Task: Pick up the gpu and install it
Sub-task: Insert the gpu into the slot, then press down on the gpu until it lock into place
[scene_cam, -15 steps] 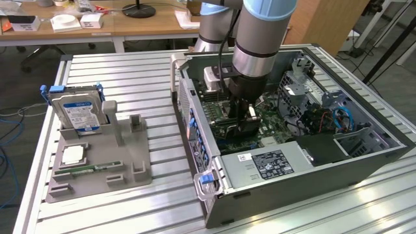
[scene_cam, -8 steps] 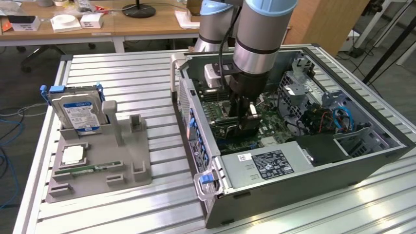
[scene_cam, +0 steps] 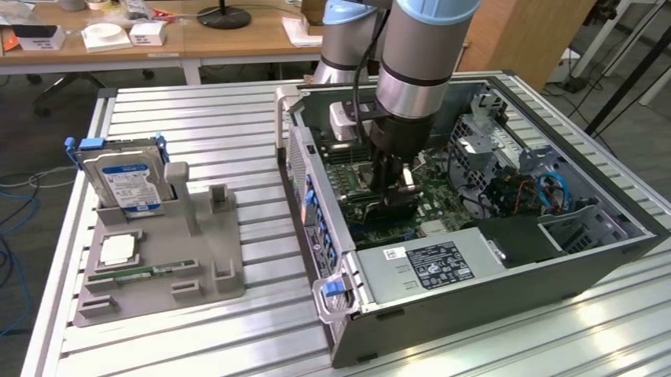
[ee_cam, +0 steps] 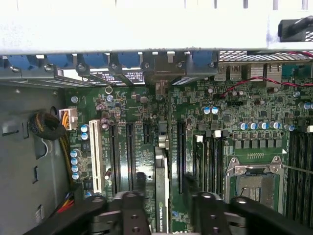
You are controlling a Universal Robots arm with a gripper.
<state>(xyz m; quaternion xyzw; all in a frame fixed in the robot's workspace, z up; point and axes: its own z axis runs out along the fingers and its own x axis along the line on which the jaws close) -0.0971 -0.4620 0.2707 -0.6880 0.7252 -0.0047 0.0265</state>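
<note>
Gripper (ee_cam: 164, 205) open around gpu (ee_cam: 162, 196), edge label "NVIDIA QUADRO".

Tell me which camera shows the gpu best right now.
The wrist view: the gpu stands edge-on between the end effector fingers, above the motherboard slots. In the exterior view, the arm covers most of it.

Bench (scene_cam: 241, 118): slatted aluminium surface. Resting directly on it, an open computer case (scene_cam: 504, 283), into which the pincer (scene_cam: 397, 196) reaches. Well apart from the pincer, toward the exterior view's left, a grey parts holder (scene_cam: 157, 271) sits flat on the slats.
</note>
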